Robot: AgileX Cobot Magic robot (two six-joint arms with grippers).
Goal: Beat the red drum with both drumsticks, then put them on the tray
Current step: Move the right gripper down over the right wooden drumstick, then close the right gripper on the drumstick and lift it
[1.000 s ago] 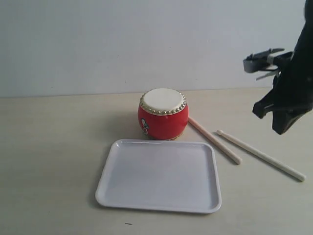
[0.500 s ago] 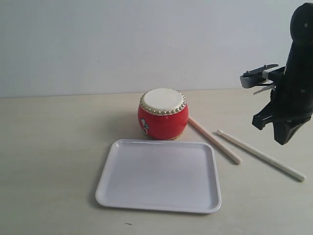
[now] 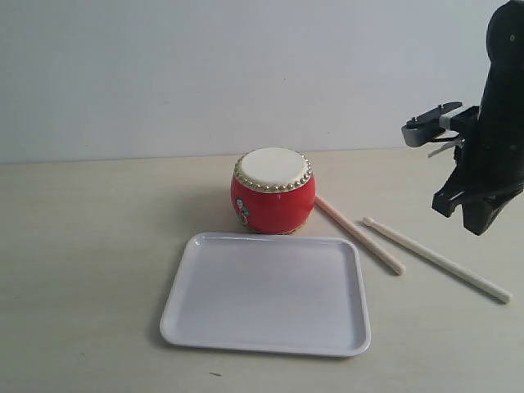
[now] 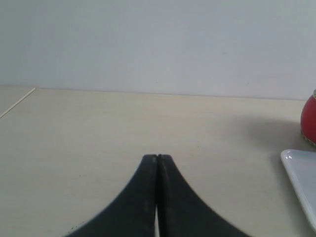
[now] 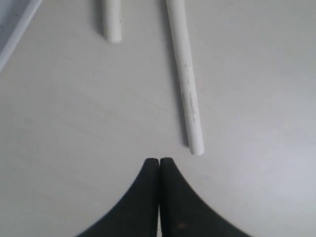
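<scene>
Table point(image 3: 82, 270) bearing the tray point(image 3: 266, 293), the drum point(image 3: 273, 196) just behind it and two sticks point(image 3: 359, 235) lying to the right, off the tray. Right gripper point(image 5: 158, 160), fingers pressed together and empty, hangs above the outer stick point(image 5: 185, 74) near its end. Left gripper point(image 4: 157, 157), likewise closed and empty, is over bare table.

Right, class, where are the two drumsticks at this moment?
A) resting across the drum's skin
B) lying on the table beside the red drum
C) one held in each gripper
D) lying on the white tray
B: the drumsticks lie flat on the table beside the red drum, off the tray, while the left gripper and the right gripper are shut on nothing.
</scene>
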